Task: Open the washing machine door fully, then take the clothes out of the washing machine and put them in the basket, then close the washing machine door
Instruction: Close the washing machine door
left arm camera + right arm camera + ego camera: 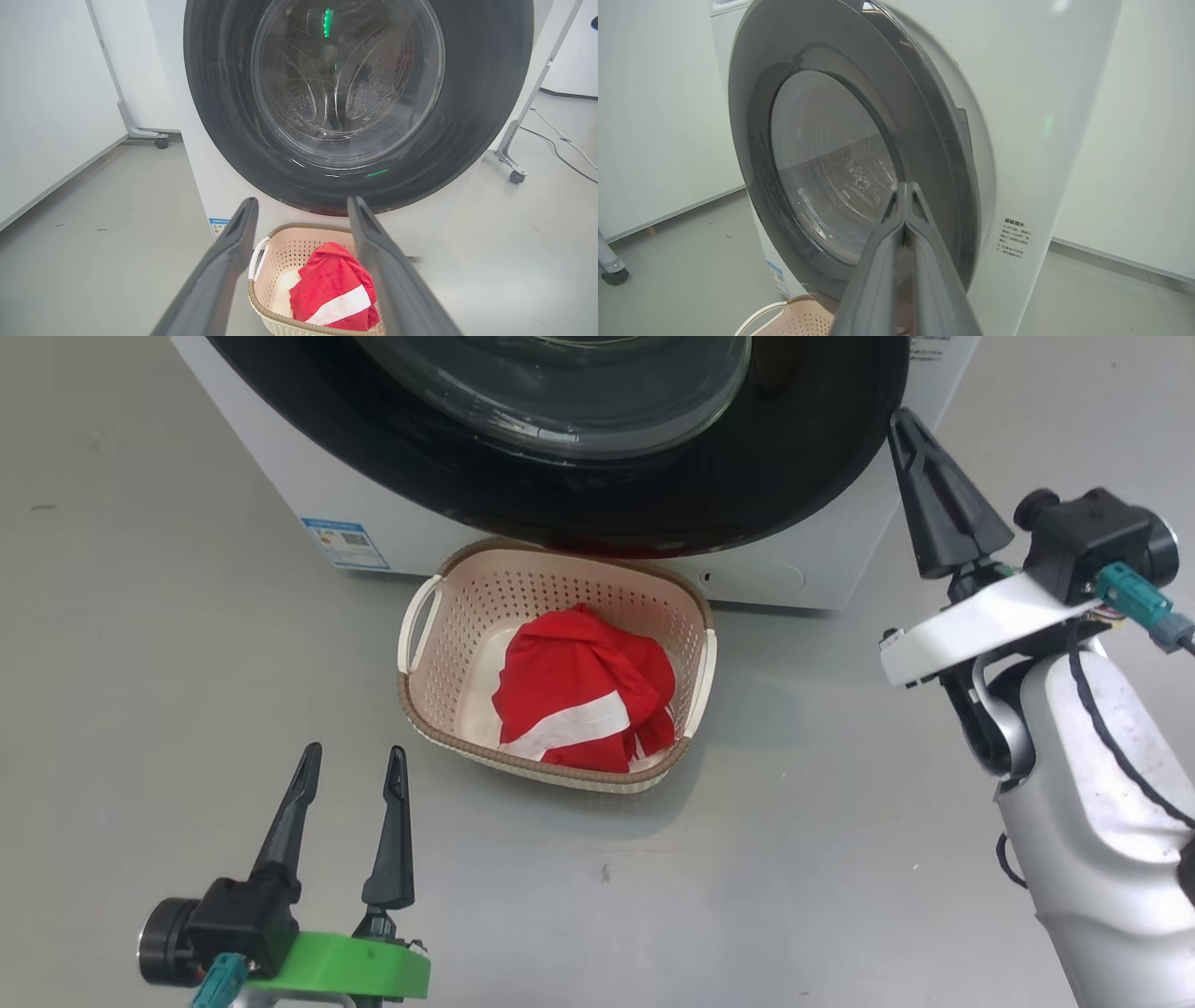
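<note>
Black fingers of my left pincer (pixel 355 749) spread wide, empty, near-left of the basket (pixel 448 644). Clothes (pixel 579 681) lie inside it, just below the door (pixel 822 457). Right pincer (pixel 903 420) pinched closed on nothing, tip at the door's right rim; that arm is nearer. Door looks flush against the washer (pixel 280 457); latch I cannot tell. Nothing stands between.

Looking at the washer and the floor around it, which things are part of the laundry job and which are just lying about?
Job: big white front-loading washing machine; its round black-rimmed glass door; red-and-white striped clothes; cream perforated plastic basket holding them.
Lying about: grey metal stand leg on a caster; a second wheeled leg; thin black cable on the floor.
</note>
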You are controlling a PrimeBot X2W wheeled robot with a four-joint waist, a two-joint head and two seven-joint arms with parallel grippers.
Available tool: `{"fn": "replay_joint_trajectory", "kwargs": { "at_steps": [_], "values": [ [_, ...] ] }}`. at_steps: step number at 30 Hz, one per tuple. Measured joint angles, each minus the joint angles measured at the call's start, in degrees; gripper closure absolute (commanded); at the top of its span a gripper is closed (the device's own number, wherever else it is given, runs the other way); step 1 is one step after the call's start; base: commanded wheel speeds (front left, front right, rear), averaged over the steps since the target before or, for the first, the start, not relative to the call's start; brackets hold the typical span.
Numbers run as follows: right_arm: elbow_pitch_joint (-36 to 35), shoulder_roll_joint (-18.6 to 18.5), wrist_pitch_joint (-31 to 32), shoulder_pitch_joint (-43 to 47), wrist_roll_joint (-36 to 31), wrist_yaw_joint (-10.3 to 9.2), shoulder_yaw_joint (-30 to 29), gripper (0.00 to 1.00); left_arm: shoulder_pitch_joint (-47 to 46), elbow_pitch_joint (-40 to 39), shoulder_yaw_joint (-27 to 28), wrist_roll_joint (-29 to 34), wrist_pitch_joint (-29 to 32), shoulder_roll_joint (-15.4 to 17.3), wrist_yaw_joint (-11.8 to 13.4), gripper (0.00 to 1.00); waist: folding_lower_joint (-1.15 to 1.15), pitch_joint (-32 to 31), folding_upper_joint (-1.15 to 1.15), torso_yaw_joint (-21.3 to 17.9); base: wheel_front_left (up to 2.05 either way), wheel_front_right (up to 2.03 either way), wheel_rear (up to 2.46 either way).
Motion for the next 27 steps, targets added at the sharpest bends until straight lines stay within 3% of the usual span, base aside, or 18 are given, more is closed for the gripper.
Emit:
{"fn": "replay_joint_trajectory", "kwargs": {
  "at_steps": [11,27],
  "values": [
    [6.3,-1.09,1.81,-9.35,0.81,0.08,-1.92,1.0,-3.5,1.44,-1.41,-0.37,-0.53,-0.88,-0.55,0.0,0.0,4.69,0.0,3.87,0.0,0.0,0.0],
    [13.67,-2.77,2.08,-16.66,2.05,0.83,-3.1,1.0,-4.93,3.49,-1.79,-0.62,-1.09,-1.11,-0.71,0.0,0.0,6.77,0.0,7.05,0.0,0.0,0.0]
  ]
}}
